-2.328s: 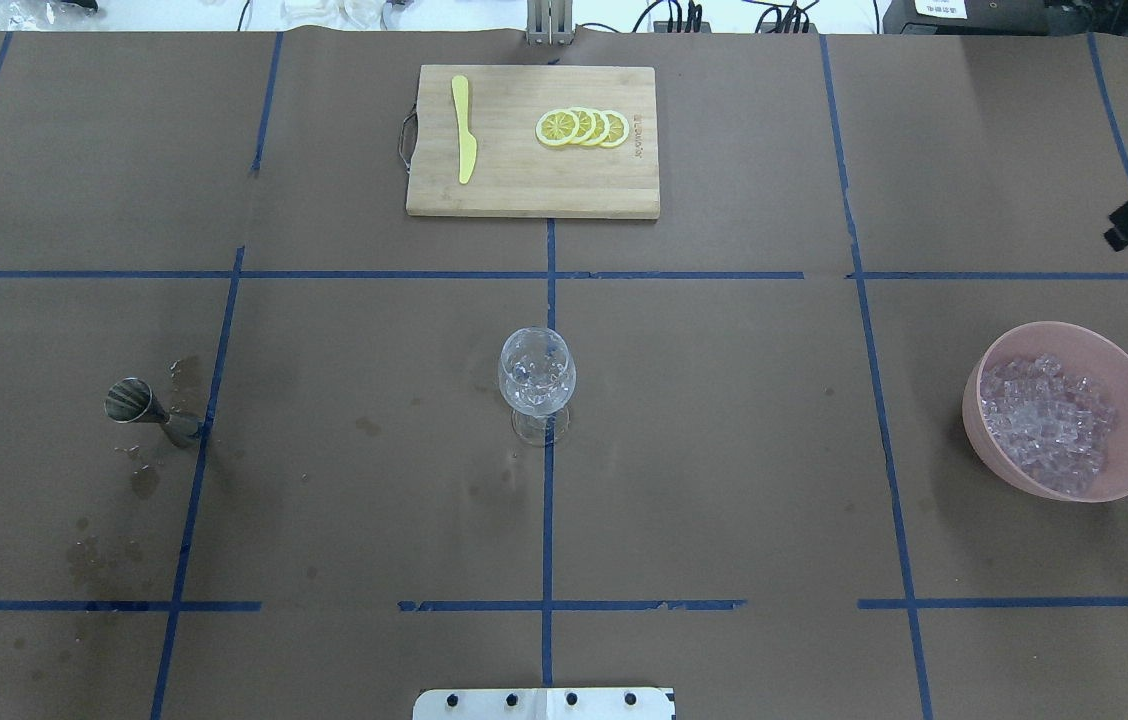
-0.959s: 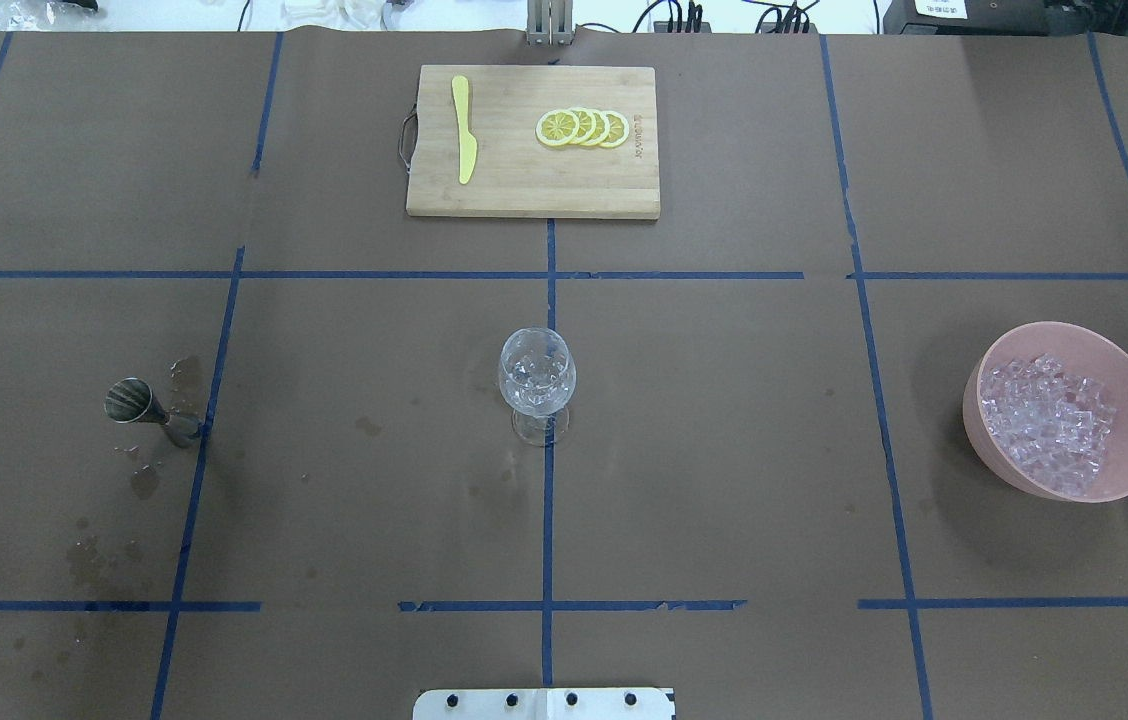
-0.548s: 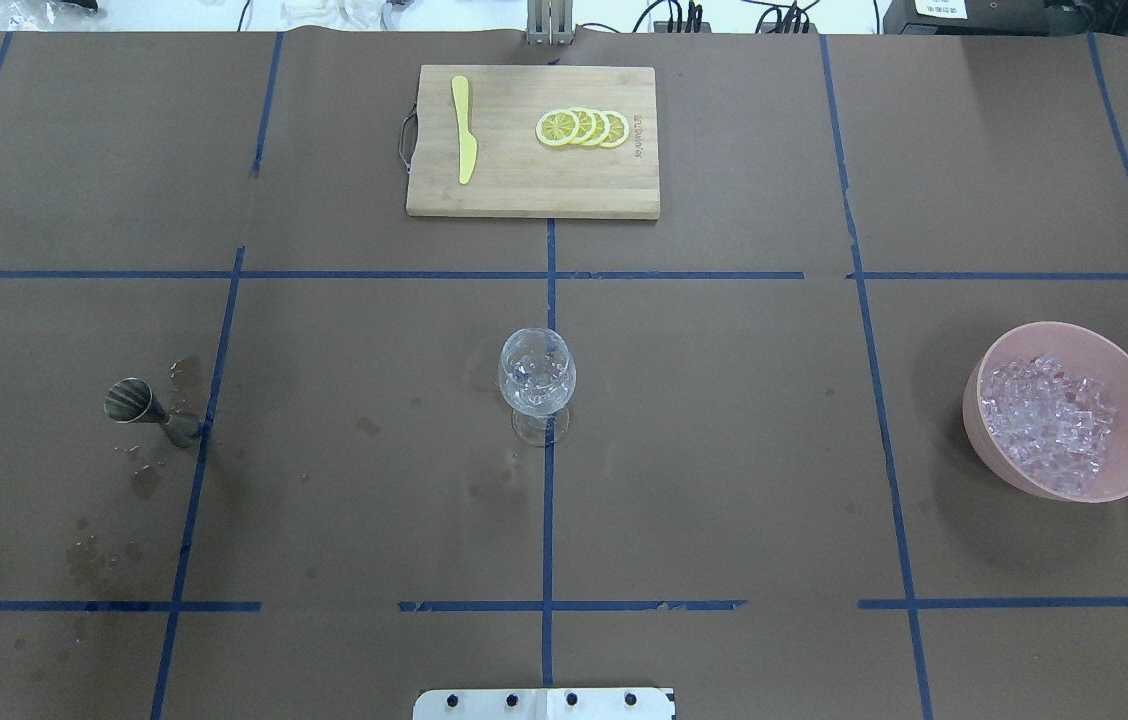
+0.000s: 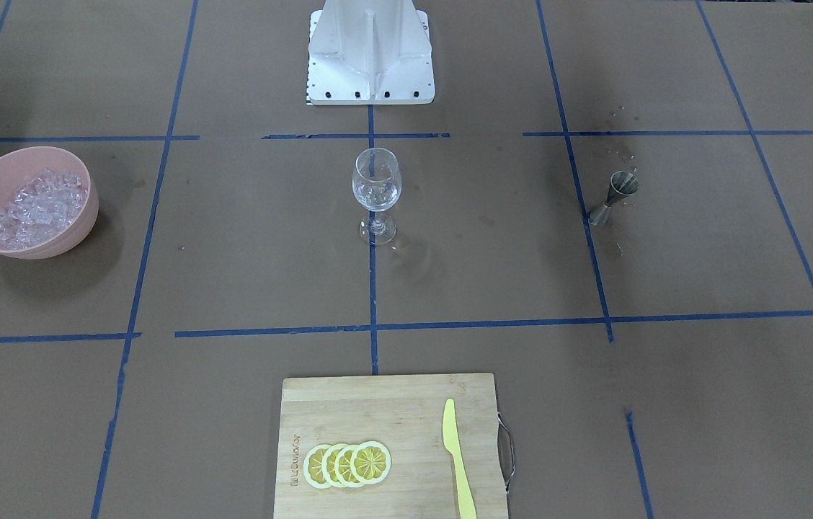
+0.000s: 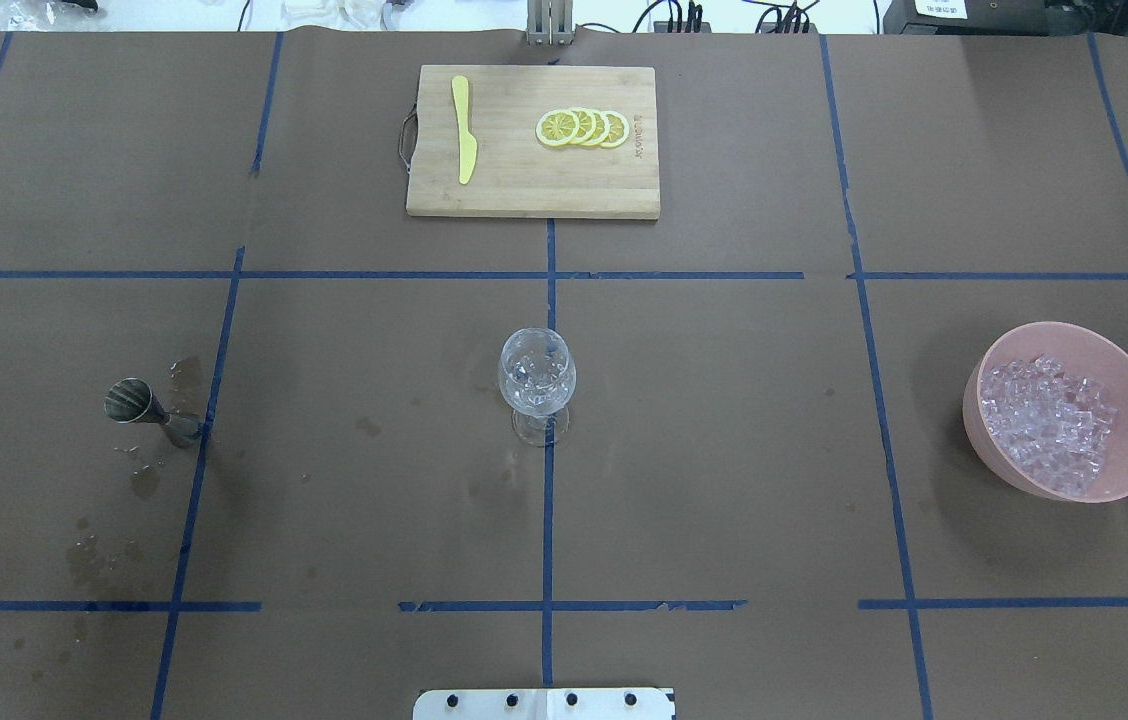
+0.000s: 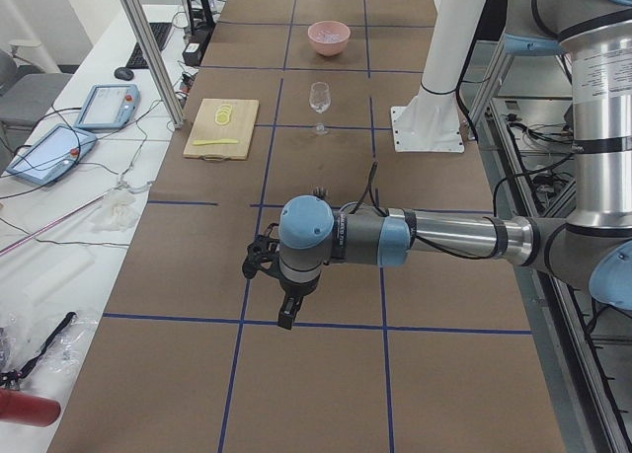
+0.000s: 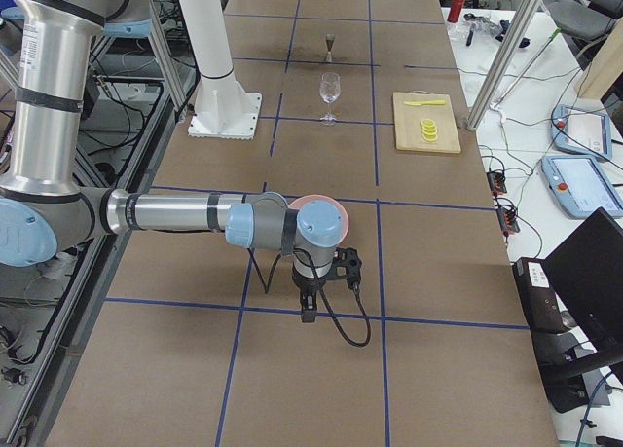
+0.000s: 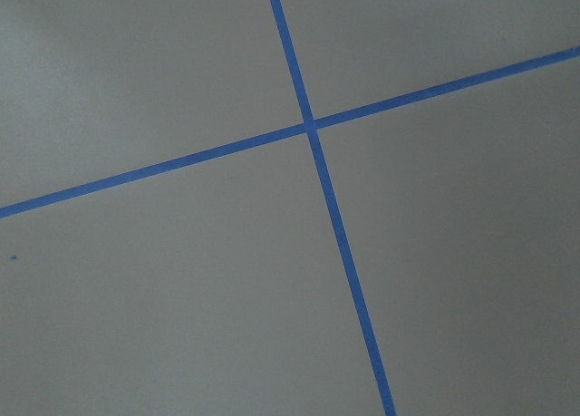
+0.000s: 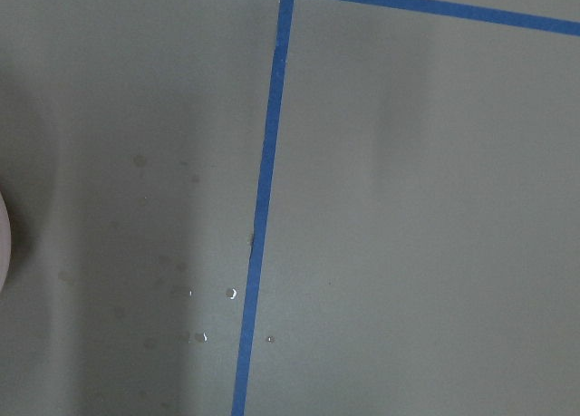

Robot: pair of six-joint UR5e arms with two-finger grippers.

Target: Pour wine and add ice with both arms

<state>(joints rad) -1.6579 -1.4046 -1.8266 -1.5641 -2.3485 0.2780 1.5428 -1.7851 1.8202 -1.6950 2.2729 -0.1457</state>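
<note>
The ice (image 5: 1049, 425) lies heaped in a pink bowl (image 5: 976, 400) at the table's right; it also shows in the front view (image 4: 35, 202). A clear stemmed glass (image 5: 536, 375) stands at the table's middle with a few clear chunks in it. A metal jigger (image 5: 139, 405) stands at the left. The arms are out of the overhead and front views. The near arm's left gripper (image 6: 285, 320) hangs over bare paper past the table's left part. The near arm's right gripper (image 7: 308, 314) hangs just beyond the bowl. I cannot tell whether either is open or shut.
A wooden cutting board (image 5: 534, 195) at the far middle bears lemon slices (image 5: 582, 128) and a yellow knife (image 5: 464, 130). Wet stains (image 5: 104, 555) spot the brown paper near the jigger. The white robot base (image 4: 370, 50) stands at the near middle edge.
The right gripper that showed at the overhead view's right edge 2.3 s ago has left that view. Its shadow is off the bowl. Nothing on the table has moved.
</note>
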